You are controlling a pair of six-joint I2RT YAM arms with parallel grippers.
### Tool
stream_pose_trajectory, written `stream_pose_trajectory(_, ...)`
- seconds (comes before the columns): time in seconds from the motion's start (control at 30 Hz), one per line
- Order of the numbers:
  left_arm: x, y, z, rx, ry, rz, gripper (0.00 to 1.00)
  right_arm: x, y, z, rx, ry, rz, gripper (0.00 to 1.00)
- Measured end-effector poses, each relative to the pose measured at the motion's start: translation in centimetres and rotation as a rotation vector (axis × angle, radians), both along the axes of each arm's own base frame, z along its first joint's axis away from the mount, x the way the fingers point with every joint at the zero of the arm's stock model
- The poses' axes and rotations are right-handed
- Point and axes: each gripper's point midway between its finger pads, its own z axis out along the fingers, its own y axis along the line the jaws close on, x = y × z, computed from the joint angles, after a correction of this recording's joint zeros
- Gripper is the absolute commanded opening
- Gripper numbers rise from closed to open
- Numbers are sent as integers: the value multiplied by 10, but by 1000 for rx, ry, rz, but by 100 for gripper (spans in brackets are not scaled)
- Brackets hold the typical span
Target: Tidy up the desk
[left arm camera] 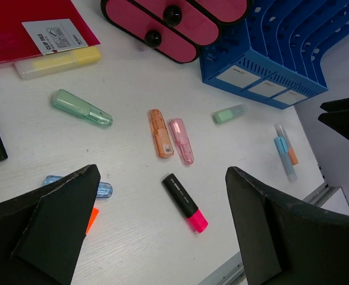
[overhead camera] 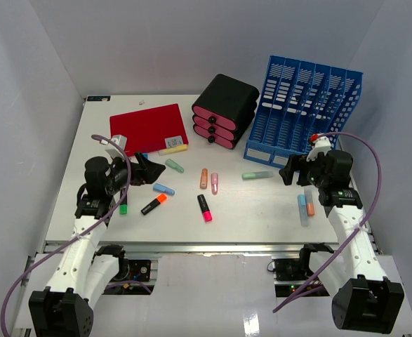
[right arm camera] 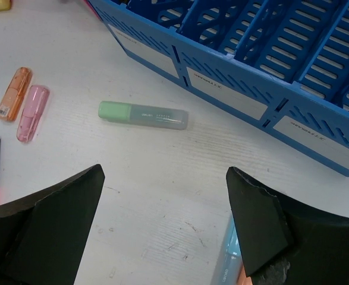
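Currently, the bench fills the middle of the top view, between the arm bases and the pale walls, and carries every item.

Storage stands along its far side: one red folder, one black drawer unit with three pink drawer fronts, and one blue file rack. This presumably keeps the near zone free for work.

Markers lie loose and unaligned across that zone, so sorting appears not yet begun. At least eleven can be counted:
- one yellow marker beside the folder edge
- one green marker
- one blue marker
- one black-and-orange marker
- one small green marker
- one orange marker just beside one pink marker
- one black-and-pink marker
- one mint marker
- one side-by-side pair, blue and orange

The left hand hovers over the left zone, jaws wide, holding nothing. The right hand hovers before the rack, jaws wide and empty. This posture suits an approach to a pick.
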Motion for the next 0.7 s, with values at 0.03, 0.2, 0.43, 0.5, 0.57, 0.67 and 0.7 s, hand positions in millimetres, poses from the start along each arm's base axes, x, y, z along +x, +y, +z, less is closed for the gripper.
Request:
stream_pose_trajectory(0.03,-1,0,-1,-9,14,7,98,-1,2,1,2,-3,12,90)
stream_pose_trajectory(0.2,-8,2,-3,-70,95,56,98,-6,16,4,12,-23,124,90)
stream_pose_trajectory(0.43,-11,-1,21,-157,113,83,98,-19,44,24,-3,-97,394,90)
stream_pose_trajectory(0.5,-11,-1,24,-182,124,93,96,-22,52,31,-8,-119,475,90)
stream_pose_trajectory(0.57,-10,1,22,-203,152,121,91,-25,59,33,-4,-134,553,90)
stream_pose_trajectory(0.67,-6,11,12,-230,220,199,90,-33,70,29,23,-143,648,90)
stream_pose_trajectory(0.7,-5,16,9,-241,244,232,92,-36,73,28,35,-146,676,90)
